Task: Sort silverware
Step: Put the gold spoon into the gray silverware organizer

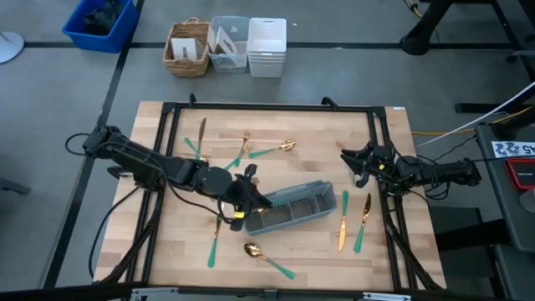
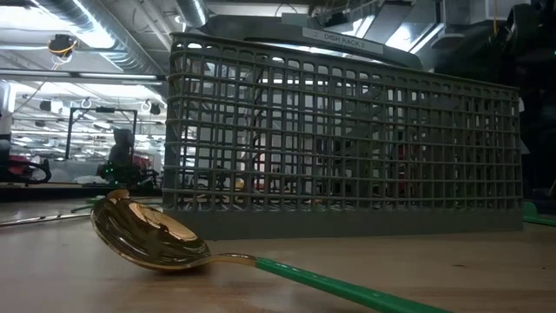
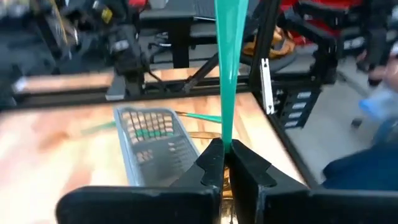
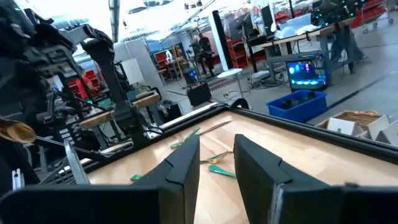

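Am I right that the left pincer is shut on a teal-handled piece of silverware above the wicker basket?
Not quite: the left pincer is shut on the teal-handled piece, but at the grey caddy, as the high view shows.

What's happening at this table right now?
The left gripper is shut on a teal-handled utensil, holding it beside the grey caddy. The right gripper waits open near the table's right edge. Other silverware lies scattered on the table, including a gold spoon in front of the caddy.
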Controlling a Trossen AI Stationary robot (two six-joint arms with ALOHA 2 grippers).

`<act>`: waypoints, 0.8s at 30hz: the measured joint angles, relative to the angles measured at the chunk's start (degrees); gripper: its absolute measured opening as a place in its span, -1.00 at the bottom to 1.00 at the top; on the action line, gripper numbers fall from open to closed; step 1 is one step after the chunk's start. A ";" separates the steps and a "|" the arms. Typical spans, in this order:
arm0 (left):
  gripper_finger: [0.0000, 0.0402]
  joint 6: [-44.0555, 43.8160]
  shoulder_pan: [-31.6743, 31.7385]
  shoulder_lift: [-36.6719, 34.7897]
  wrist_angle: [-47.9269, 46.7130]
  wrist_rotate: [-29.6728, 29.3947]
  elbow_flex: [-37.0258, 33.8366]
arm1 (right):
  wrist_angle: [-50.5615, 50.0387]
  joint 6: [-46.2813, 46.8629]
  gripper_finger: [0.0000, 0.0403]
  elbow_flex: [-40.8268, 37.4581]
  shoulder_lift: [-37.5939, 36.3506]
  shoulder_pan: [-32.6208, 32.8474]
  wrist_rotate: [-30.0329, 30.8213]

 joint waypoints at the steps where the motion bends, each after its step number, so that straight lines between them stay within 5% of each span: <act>1: -0.97 3.19 -0.33 0.00 -0.09 -0.01 0.26 | -0.03 -0.01 -0.50 0.00 0.01 0.00 0.00; 8: -0.93 31.34 -3.56 0.00 0.26 -2.40 1.22 | -0.03 -0.02 -0.50 0.00 0.00 0.00 0.00; 24: -0.91 71.91 -6.38 2.82 0.46 -27.98 1.28 | -0.25 -0.11 -0.50 0.00 0.00 0.00 0.02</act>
